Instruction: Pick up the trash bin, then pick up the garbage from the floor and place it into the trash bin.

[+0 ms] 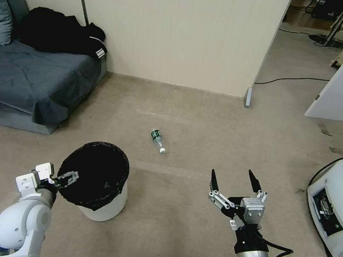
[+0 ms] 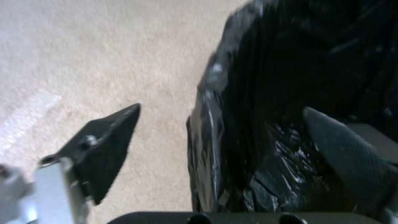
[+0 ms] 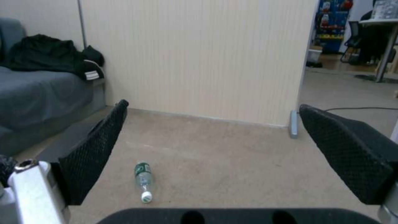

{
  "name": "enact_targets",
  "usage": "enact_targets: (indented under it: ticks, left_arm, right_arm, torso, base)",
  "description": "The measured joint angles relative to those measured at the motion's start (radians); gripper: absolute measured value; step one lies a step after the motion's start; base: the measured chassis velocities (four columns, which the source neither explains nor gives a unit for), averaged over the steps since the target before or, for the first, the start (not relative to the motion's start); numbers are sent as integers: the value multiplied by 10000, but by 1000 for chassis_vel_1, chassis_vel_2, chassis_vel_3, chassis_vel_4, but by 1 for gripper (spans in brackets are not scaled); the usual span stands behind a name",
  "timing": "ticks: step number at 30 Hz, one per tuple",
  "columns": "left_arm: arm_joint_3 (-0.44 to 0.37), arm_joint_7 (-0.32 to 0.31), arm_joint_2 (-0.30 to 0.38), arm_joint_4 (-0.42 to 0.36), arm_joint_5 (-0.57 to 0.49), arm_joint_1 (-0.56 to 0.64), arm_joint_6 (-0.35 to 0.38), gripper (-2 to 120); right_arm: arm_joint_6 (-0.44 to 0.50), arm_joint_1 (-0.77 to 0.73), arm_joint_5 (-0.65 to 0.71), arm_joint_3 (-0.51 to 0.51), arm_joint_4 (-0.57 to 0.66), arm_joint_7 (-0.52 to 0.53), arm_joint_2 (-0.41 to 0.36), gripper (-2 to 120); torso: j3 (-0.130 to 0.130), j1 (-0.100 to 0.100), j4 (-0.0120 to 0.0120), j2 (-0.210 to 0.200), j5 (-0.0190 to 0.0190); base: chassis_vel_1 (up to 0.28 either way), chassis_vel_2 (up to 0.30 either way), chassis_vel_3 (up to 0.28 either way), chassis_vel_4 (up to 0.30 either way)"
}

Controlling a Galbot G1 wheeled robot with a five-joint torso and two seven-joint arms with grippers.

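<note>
trash bin (image 1: 102, 203) upright on the floor (image 1: 175, 230), black liner (image 2: 290, 77) over its rim | left tool (image 1: 65, 179) spread astride the bin's left rim, one finger inside, one outside | bottle (image 1: 157, 139) lying beyond the bin, well apart | right tool (image 1: 235, 178) spread, hovering right of the bin
</note>
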Motion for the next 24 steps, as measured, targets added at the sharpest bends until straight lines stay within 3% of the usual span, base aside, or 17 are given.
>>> enact_targets:
  ticks: [4, 6, 8, 18, 24]
  left_arm:
    - [41, 0, -54, 168, -6, -38, -1, 86]
    - [66, -26, -92, 247, -14, -68, -11, 74]
    - [74, -59, -106, 261, -23, -79, -15, 73]
    - [77, -312, -268, 245, -191, 20, -33, 31]
    - [-40, -299, -293, 218, -210, 186, -35, 13]
  right_arm:
    - [6, 2, -27, -25, -33, -8, 14, 100]
    - [12, 6, -46, -39, -58, -21, 22, 100]
    - [13, 8, -51, -43, -64, -25, 23, 100]
    - [39, 50, -163, -251, -139, 76, 42, 100]
    - [30, 91, -155, -355, -149, 102, 24, 100]
  torso:
    - [0, 0, 1, 0, 0]
    - [0, 0, 1, 0, 6]
    - [-1, 0, 2, 1, 6]
    - [-2, 0, 0, 1, 4]
    - [-1, 0, 2, 2, 4]
  base:
    - [0, 0, 0, 0]
    - [0, 0, 0, 0]
    - [0, 0, 0, 0]
    - [0, 0, 0, 0]
    - [0, 0, 0, 0]
